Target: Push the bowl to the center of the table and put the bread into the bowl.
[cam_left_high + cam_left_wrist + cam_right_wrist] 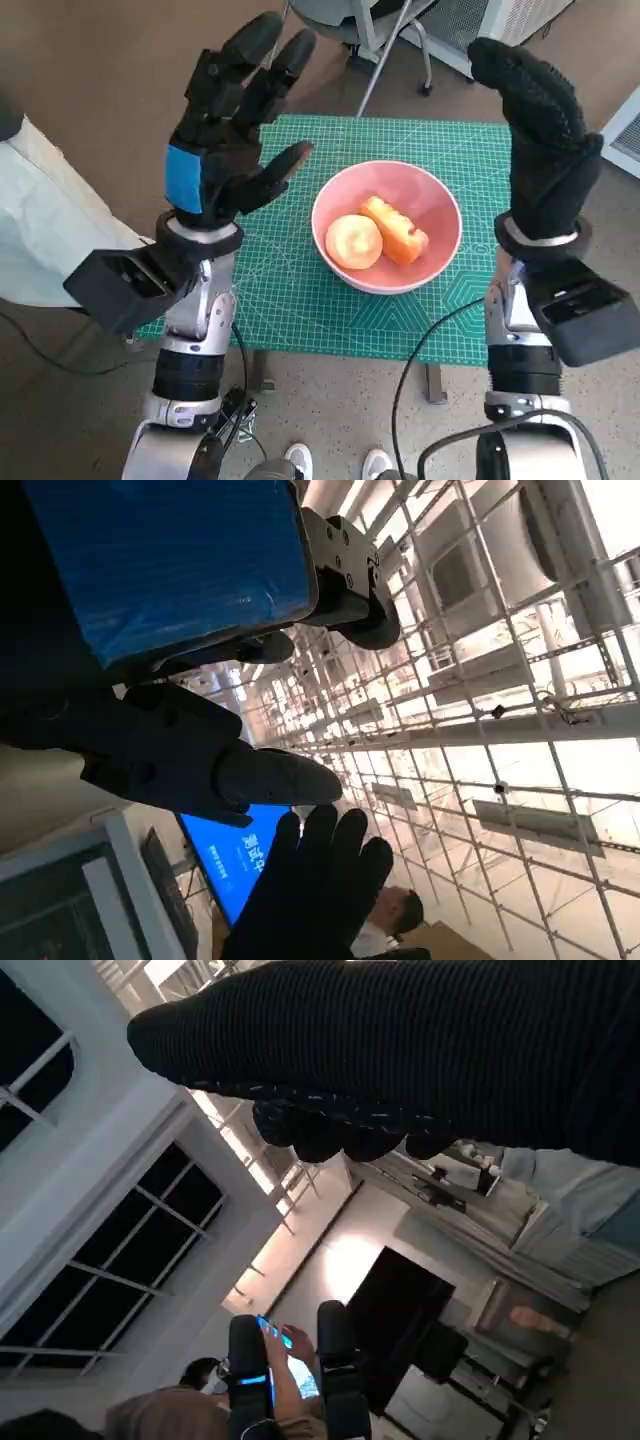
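- Bowl [386, 226] sits mid-tabletop [300, 300], holding the bread [394, 230].
- Left hand [232, 140] raised, fingers apart, empty.
- Right hand [540, 140] raised, empty, fingers straight.

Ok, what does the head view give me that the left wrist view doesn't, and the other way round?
Only the head view shows the work area: the pink bowl on the green mat, with two pieces of bread already inside it. Only the left wrist view shows the ceiling grid, a blue screen and a person below. Both show the left robot hand, raised and holding nothing, with fingers spread, and the gloved right robot hand, which also holds nothing.
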### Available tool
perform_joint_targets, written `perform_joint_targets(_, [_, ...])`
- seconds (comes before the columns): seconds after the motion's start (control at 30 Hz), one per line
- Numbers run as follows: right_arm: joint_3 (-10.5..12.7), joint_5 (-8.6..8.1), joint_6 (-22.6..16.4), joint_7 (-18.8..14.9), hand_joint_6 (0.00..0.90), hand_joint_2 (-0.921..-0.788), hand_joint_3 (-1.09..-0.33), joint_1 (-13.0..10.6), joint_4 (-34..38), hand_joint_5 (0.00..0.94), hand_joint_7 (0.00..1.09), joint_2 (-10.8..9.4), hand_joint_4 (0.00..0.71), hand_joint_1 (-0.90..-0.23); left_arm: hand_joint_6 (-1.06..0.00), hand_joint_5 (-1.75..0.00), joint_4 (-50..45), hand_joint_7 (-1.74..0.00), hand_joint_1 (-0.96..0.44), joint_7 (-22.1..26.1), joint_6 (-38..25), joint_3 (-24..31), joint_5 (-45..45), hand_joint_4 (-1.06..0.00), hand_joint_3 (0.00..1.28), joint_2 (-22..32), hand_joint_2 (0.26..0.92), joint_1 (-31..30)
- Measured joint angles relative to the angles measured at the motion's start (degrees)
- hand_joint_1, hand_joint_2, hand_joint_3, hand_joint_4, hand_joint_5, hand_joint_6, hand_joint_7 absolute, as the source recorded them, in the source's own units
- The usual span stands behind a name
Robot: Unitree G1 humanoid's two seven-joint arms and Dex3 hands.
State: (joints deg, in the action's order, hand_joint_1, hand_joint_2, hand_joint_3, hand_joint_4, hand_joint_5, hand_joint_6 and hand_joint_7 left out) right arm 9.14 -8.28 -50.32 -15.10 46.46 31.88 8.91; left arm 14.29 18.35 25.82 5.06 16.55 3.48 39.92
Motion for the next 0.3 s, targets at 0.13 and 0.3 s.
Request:
perform_joint_targets(0.13, [-0.4, 0.01, 0.1, 0.0, 0.05, -0.921, -0.725, 0.0, -0.4, 0.0, 0.73, 0.0, 0.354, -0.542, -0.18, 0.0, 0.0, -0.66, -0.36, 0.0, -0.5, 0.0, 0.0, -0.43, 0.23, -0.1, 0.921, 0.0])
perform_joint_targets(0.3, [-0.6, 0.01, 0.1, 0.0, 0.05, -0.921, -0.729, 0.0, -0.6, 0.0, 0.73, 0.1, 0.353, -0.536, -0.17, 0.0, -0.1, -0.69, -0.35, 0.0, -1.2, 0.0, -0.1, -0.43, 0.23, -0.5, 0.921, -0.5])
